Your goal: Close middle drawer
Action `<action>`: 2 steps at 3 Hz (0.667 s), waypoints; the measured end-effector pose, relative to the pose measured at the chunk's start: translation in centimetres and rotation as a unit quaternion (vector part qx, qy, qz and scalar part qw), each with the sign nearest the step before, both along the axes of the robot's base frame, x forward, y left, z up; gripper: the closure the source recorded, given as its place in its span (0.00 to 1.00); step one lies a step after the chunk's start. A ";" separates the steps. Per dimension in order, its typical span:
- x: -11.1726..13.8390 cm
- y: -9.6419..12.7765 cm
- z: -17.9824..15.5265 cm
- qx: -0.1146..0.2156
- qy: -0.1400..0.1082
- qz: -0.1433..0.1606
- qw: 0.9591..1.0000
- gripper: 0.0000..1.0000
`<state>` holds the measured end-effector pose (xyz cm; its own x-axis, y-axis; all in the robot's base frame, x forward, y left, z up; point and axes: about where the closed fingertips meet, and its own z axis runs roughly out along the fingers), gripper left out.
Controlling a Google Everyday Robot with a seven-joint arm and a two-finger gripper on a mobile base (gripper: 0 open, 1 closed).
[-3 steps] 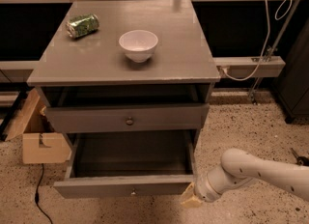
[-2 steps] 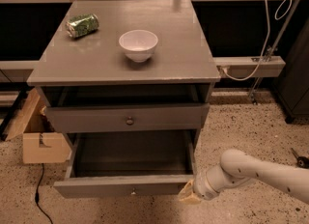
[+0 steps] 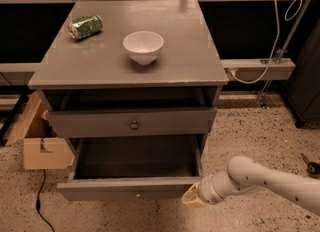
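Grey wooden middle drawer, low front and tiny pale knob, stands well out under the taller grey drawer. Cream-tipped gripper sits at the front panel's right corner; can't tell whether it's released or clenched. Risk: an off-centre push racks the drawer and jams it, or the gripper slips off the corner.

The one camera looks steeply down from in front of the grey cabinet, fairly near, facing its drawer fronts; the open middle drawer sits low in frame; the gripper lies at its right front corner.
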<state>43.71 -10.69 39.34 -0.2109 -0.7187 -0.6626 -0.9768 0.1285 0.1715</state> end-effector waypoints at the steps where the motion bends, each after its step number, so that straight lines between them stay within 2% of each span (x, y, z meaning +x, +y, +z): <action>1: 1.6 0.4 -0.4 0.015 -0.040 -0.019 0.999 1.00; 2: 3.6 0.9 -0.1 0.034 -0.085 -0.043 0.995 1.00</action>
